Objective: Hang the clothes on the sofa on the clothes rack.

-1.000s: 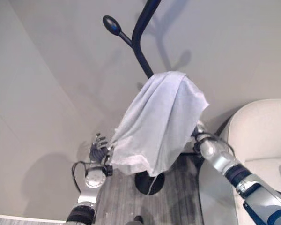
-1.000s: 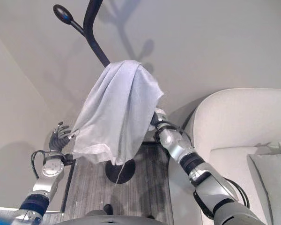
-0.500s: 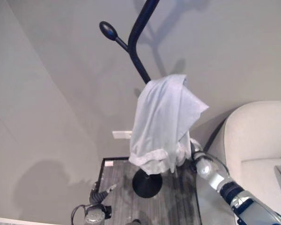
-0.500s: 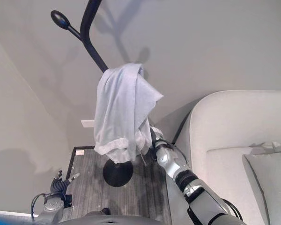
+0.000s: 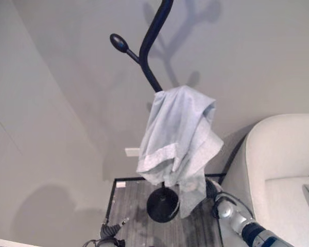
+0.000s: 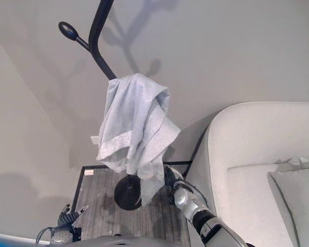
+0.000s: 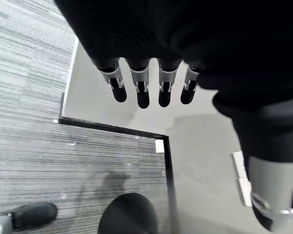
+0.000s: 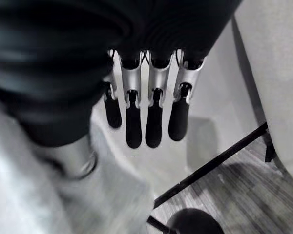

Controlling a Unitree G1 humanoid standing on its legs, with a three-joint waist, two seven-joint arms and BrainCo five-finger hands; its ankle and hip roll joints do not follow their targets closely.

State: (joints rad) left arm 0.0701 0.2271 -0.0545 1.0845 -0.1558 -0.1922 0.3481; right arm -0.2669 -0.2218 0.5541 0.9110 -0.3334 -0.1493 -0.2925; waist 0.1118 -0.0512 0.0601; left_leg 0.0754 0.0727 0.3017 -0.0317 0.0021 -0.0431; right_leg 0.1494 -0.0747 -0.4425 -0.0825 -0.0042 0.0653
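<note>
Since both hands were lowered, the left's fingers straight and the right's still partly bent, the cloth [image 5: 177,135] is left draped on the rack [image 5: 149,46], apparently hung.

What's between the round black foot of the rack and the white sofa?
In the right eye view, the right hand sits between the rack's base and the sofa.

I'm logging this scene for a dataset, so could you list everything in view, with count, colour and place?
Cloth: one, pale grey-white, draped over the rack's hook.
Clothes rack: one, black, round base on the floor by the wall.
Sofa: one, cream, to the right.
Cushion: one, pale, on the sofa seat.
Floor mat: one, grey striped, dark-edged, under the rack.
Shoe: one, dark, on the mat.
Left hand: low, fingers straight.
Right hand: beside the cloth, fingers partly bent.
</note>
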